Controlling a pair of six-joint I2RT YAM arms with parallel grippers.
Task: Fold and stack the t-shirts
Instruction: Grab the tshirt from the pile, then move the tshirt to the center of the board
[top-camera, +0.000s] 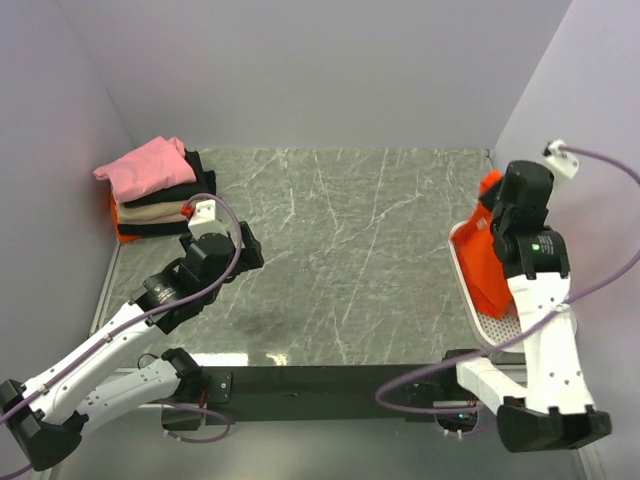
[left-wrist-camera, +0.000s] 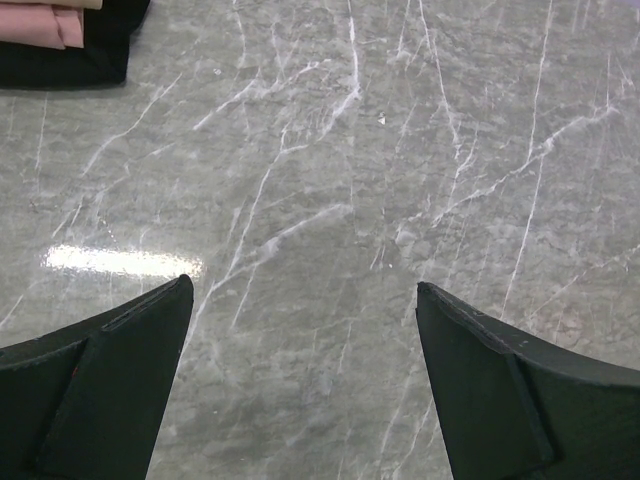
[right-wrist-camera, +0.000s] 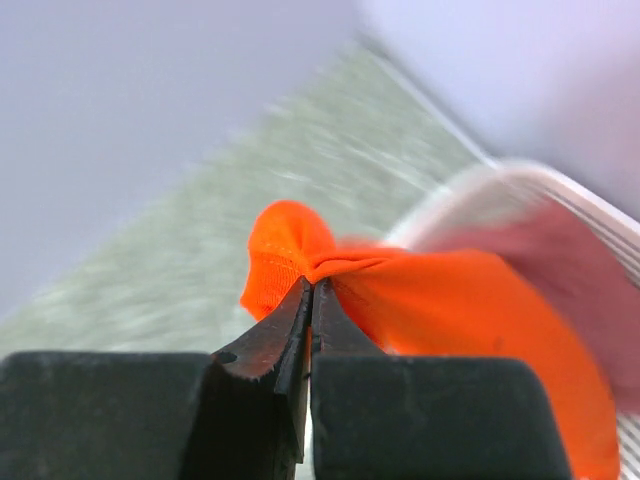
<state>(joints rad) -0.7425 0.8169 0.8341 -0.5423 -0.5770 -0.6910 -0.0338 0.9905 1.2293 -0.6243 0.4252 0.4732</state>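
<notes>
The orange t-shirt is pinched by a bunched edge in your right gripper, jaws pressed together on it. Its length trails away from the tips, down into the white lattice basket below, where blurred dusty-pink cloth lies beside it. Your left gripper is spread wide above the marble table. The folded stack, pink t-shirt on top, sits beyond it to the left.

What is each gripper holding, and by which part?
The right gripper pinches the orange t-shirt at a bunched edge; the left gripper holds nothing.
</notes>
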